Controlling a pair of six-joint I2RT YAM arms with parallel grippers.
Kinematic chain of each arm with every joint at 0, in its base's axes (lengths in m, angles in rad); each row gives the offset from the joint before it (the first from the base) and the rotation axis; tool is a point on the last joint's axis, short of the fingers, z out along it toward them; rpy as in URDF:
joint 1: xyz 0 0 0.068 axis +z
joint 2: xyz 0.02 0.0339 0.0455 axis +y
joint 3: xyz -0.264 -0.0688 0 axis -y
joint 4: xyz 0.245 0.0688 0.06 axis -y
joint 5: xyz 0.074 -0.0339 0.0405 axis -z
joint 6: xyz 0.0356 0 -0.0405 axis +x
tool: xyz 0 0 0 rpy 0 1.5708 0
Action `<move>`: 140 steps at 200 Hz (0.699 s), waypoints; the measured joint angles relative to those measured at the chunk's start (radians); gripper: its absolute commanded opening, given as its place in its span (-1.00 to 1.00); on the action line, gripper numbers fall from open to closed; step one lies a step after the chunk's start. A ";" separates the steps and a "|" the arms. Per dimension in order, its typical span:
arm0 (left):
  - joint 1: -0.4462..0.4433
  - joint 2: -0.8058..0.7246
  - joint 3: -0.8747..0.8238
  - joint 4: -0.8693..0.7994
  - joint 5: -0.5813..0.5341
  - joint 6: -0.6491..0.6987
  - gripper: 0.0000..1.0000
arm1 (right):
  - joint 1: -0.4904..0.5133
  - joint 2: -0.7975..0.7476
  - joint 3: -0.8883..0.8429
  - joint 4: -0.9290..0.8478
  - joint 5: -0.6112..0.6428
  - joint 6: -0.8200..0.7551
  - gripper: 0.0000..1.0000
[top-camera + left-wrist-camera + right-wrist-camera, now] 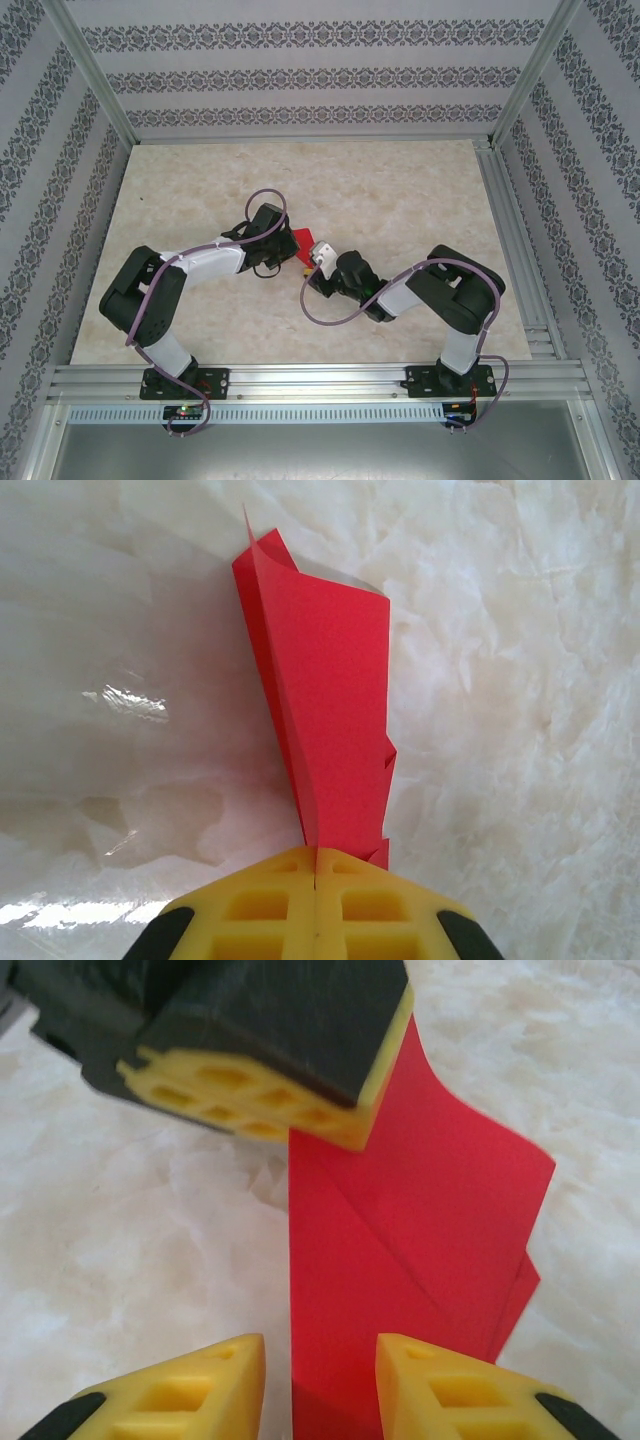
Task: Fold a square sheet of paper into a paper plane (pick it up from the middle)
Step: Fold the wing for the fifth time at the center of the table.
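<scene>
The red sheet of paper (330, 710) is folded into a narrow, layered strip with diagonal creases and stands up from the table. My left gripper (316, 865) is shut on its lower end, the yellow fingers pressed together over the paper. In the right wrist view the paper (420, 1220) runs up from between my right gripper's (320, 1348) fingers, which stand open on either side of its left edge without pinching it. The left gripper's fingers (250, 1100) grip the paper at the top of that view. From above, the paper (299, 240) sits between the left gripper (284, 246) and the right gripper (309, 266).
The marbled beige tabletop (400, 190) stretches around both arms. Patterned walls with aluminium posts (95, 75) close in the back and sides. A metal rail (320, 380) runs along the near edge and carries the arm bases.
</scene>
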 measured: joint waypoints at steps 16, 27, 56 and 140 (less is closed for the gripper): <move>0.000 0.000 0.002 0.000 0.004 0.000 -0.94 | -0.003 0.000 0.021 -0.002 0.000 -0.003 -0.29; 0.000 0.000 0.003 0.000 0.004 0.000 -0.94 | -0.008 0.003 0.034 -0.002 0.000 -0.007 -0.30; 0.000 0.000 0.003 0.000 0.007 0.000 -0.92 | -0.014 0.021 0.058 -0.003 -0.001 -0.012 -0.41; 0.002 -0.005 0.008 -0.008 0.008 0.013 -0.41 | -0.049 0.047 0.062 -0.016 -0.041 0.032 -0.85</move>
